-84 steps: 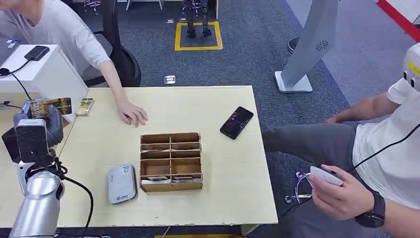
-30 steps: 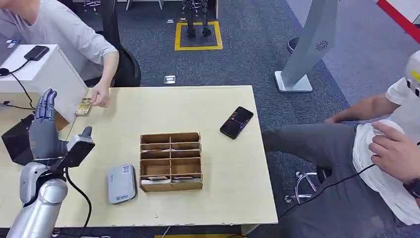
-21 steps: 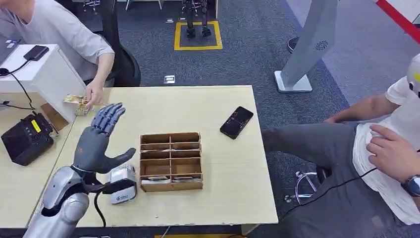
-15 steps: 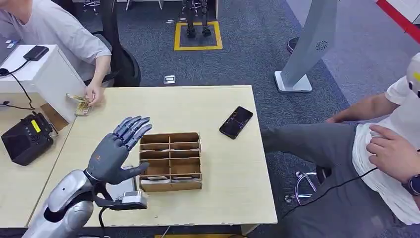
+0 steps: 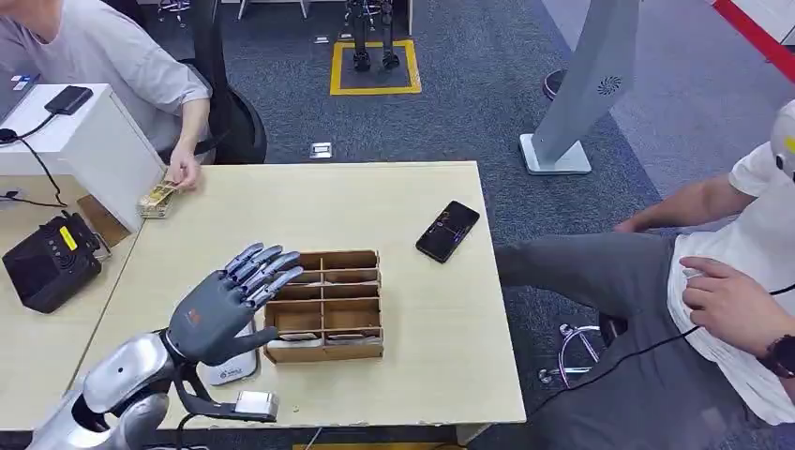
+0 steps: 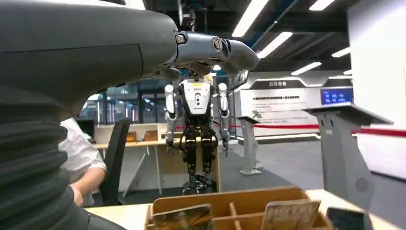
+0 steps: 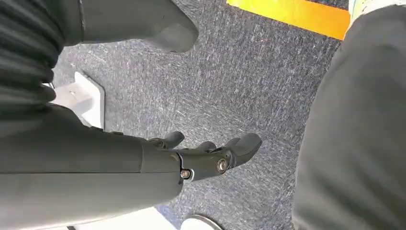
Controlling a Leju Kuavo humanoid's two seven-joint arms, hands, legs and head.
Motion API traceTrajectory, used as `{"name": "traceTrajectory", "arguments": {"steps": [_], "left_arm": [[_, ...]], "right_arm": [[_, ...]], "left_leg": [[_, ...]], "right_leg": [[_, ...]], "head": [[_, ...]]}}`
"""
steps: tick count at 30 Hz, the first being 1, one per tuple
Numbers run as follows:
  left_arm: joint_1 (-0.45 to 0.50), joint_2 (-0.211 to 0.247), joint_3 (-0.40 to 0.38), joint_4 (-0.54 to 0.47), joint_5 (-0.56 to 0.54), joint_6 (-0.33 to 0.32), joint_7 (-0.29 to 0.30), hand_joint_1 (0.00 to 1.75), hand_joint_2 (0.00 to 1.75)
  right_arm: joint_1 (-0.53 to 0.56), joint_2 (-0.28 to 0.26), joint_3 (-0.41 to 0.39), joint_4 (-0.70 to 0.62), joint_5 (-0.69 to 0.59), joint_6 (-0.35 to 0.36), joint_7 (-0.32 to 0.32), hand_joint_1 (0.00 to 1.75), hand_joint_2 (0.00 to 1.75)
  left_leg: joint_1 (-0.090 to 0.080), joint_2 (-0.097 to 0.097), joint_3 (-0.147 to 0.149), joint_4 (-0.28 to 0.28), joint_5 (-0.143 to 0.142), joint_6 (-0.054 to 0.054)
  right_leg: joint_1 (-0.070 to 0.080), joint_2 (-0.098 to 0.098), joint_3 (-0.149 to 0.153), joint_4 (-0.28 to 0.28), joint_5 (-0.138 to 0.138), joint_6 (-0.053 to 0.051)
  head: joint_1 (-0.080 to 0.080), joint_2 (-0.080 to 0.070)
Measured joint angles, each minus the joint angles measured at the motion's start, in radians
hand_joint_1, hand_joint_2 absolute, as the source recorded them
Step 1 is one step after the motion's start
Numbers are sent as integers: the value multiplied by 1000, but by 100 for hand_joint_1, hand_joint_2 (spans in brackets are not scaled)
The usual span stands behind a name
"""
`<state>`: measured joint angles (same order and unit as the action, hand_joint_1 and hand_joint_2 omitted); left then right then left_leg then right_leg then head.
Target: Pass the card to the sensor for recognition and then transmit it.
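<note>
My left hand [image 5: 228,306] hovers over the left side of the wooden compartment box [image 5: 324,303], fingers spread and holding nothing. In the left wrist view its fingers [image 6: 210,47] reach out above the box [image 6: 239,211], where cards [image 6: 183,218] stand in the near slots. Cards [image 5: 300,336] lie in the box's front compartments. A small stack of cards [image 5: 156,199] sits at the table's far left corner, with a person's hand [image 5: 184,172] on it. My right hand [image 7: 207,157] hangs over the carpet, fingers apart and empty.
A grey-white flat device [image 5: 228,369] lies beside the box, partly under my left hand. A black device with a yellow label [image 5: 47,262] sits on the left side table. A phone [image 5: 447,231] lies right of the box. Another person sits at the right.
My left hand held a card up at the far left, then showed empty and swung right to the box. The person's hand moved to the card stack and lifted a card there.
</note>
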<state>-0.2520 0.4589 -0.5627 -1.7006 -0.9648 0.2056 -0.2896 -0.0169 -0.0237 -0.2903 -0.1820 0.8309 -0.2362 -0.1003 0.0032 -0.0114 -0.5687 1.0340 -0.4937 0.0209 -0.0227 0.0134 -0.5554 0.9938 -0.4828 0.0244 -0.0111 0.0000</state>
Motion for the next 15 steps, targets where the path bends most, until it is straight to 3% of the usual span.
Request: {"name": "traceTrajectory", "arguments": {"steps": [3, 15], "left_arm": [[0, 29, -10, 2, -6, -1, 5, 0, 175], [0, 76, -27, 3, -7, -19, 7, 0, 175]], "right_arm": [[0, 0, -3, 0, 3, 0, 0, 0, 175], [-1, 0, -8, 0, 8, 0, -1, 0, 175]], "left_leg": [[0, 0, 0, 0, 0, 0], [0, 0, 0, 0, 0, 0]], "right_leg": [[0, 0, 0, 0, 0, 0], [0, 0, 0, 0, 0, 0]], "head": [[0, 0], [0, 0]]}}
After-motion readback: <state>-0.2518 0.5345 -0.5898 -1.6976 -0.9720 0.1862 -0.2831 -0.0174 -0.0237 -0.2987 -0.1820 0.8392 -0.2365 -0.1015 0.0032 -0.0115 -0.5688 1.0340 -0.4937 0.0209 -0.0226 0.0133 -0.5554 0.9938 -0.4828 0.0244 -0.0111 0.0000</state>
